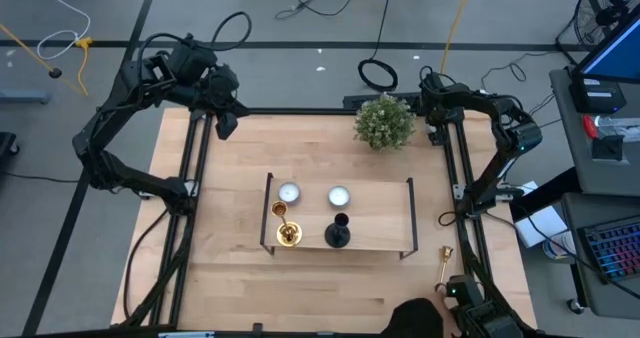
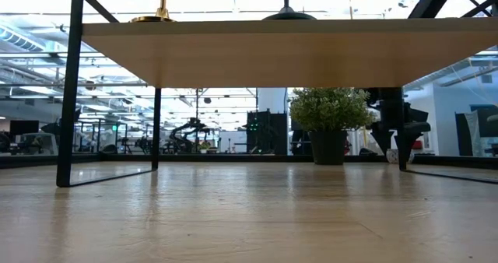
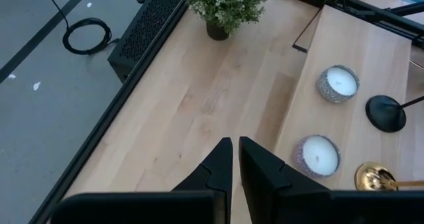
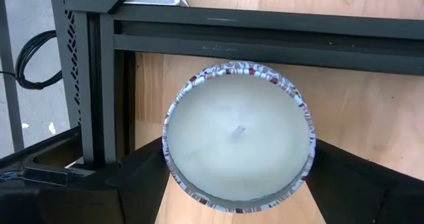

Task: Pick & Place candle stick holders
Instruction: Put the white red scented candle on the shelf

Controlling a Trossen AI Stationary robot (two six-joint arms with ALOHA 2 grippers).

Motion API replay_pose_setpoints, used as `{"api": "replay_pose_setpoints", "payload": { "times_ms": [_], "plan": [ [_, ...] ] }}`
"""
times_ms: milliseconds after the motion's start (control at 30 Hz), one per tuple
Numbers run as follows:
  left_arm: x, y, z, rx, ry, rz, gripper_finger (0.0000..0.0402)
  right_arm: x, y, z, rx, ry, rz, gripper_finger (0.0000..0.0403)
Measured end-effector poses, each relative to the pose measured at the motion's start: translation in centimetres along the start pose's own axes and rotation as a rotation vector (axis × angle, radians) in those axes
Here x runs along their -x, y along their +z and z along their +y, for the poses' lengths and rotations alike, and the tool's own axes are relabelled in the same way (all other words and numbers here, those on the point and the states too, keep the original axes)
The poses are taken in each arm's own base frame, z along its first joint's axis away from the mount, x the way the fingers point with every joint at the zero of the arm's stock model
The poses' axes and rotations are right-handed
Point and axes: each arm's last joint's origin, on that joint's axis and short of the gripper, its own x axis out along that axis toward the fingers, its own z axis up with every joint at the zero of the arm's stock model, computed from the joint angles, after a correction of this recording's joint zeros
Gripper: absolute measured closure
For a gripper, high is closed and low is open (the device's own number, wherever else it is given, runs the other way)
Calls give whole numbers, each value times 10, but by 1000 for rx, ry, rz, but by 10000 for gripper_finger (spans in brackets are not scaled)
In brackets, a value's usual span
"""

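One gold candle stick holder [image 1: 286, 228] and the short black one [image 1: 338, 233] stand upright on their round bases on the wooden stand [image 1: 385, 223]. A second gold one [image 1: 445, 263] lies on its side on the table near the right rail. My right gripper [image 4: 238, 159] points down at the table's far right corner, its fingers on either side of a white candle in a patterned tin [image 4: 238, 134]. My left gripper [image 3: 235, 164] hangs shut and empty, high over the far left corner. My right gripper has the white candle's tin between its two fingers, which meet the round wall [image 4: 173, 174] on opposite sides with no gap showing. The fingers come from above, pointing down. In the low view the candle [image 2: 393, 156] sits low, at the tabletop.
Two more white candles [image 1: 289, 193] [image 1: 338, 195] sit on the stand's far half. A potted plant [image 1: 384, 121] stands at the far edge, just left of my right gripper. Dark frame rails [image 4: 265, 25] run close by the held candle. Bare wood lies left of and in front of the stand.
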Motion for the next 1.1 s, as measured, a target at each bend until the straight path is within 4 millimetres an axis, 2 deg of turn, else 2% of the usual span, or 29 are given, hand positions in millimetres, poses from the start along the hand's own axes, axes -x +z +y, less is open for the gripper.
{"api": "replay_pose_setpoints", "payload": {
  "times_ms": [367,567,1100],
  "plan": [
    [0,-1,0,12,0,8,371,0,1,0,-33,3,-14,94],
    [0,-1,0,15,1,8,371,0,1,-1,-11,-11,-13,123],
    [0,-1,0,-31,0,10,371,5,-6,-7,308,-36,81,120]
  ]
}}
